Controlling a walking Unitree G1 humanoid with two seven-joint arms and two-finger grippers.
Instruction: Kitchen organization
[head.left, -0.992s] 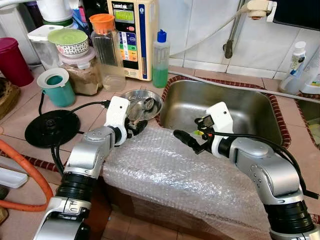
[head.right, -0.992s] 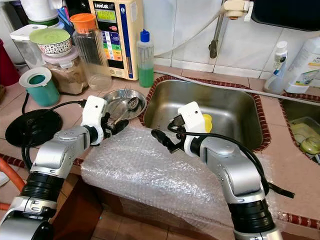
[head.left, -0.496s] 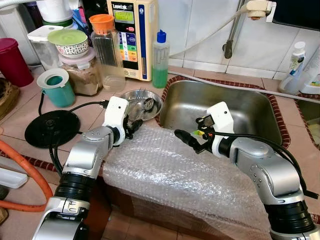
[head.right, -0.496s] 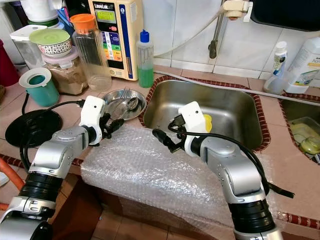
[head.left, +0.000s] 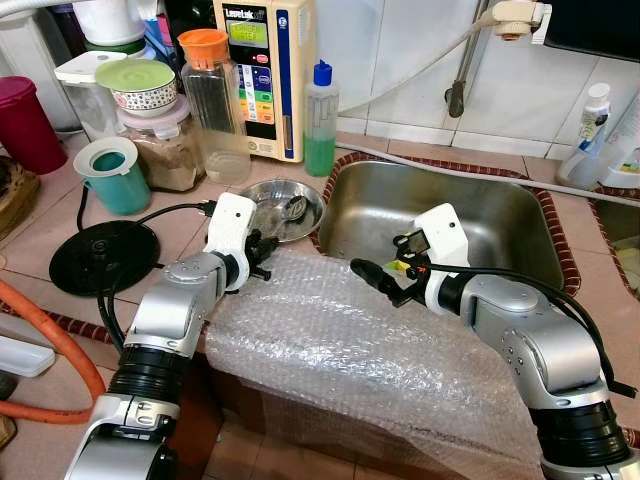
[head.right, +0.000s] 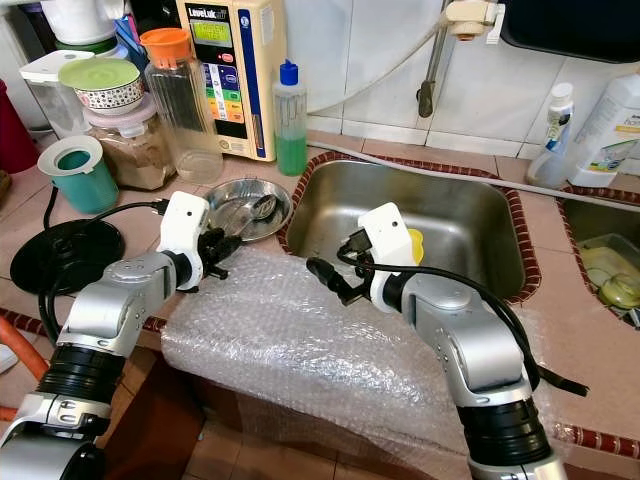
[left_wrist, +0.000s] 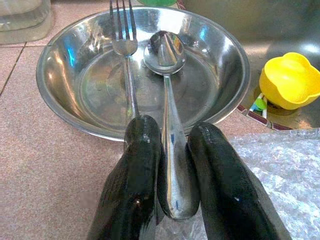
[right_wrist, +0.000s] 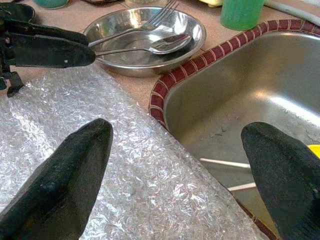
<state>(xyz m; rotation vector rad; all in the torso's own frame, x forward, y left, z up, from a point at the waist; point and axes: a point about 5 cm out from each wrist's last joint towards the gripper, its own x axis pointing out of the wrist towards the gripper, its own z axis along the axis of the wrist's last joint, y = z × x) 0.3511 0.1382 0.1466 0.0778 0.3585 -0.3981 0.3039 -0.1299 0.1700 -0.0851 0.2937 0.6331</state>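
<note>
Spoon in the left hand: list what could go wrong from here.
1. The left hand pinches the spoon at the very tip of its handle, so it may pivot or slip when lifted.
2. The fork lies right beside it in the steel bowl; pulling could drag the fork or tip the bowl.
3. The bubble wrap below is uneven and may snag.

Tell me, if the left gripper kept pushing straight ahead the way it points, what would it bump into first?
Probably the steel bowl. The left gripper is shut on the spoon handle and points at the bowl's near rim, where the fork also lies.
</note>
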